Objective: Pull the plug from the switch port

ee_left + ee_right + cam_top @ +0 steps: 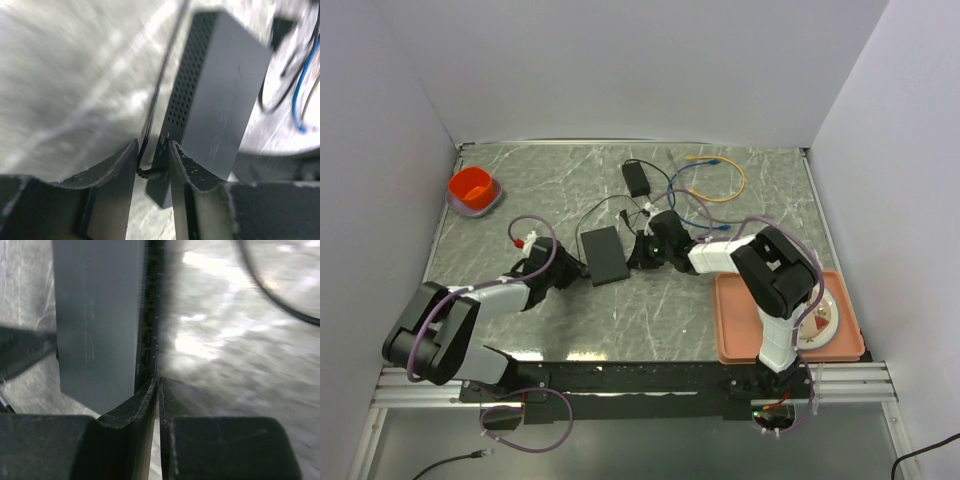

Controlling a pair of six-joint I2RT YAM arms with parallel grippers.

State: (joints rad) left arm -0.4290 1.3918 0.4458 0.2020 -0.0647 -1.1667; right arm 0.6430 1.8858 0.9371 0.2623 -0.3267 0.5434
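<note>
The flat matte-black switch box [603, 255] lies mid-table. A black plug [161, 167] with a thin black lead [159, 85] sits against its perforated long side edge [186, 75], near the box's near corner. My left gripper [567, 268] [153, 150] is at the box's left side, its jaws partly open at the plug and its strain relief. I cannot tell whether the plug is seated. My right gripper [642, 250] [157, 382] is shut and empty, with its tips against the opposite long edge, which has a row of ports [148, 315].
A small black adapter brick [637, 178] lies behind the box, with blue and yellow cables [718, 180] at the back right. A red bowl [473, 190] stands at the back left. A pink tray [740, 330] with a plate is at the near right.
</note>
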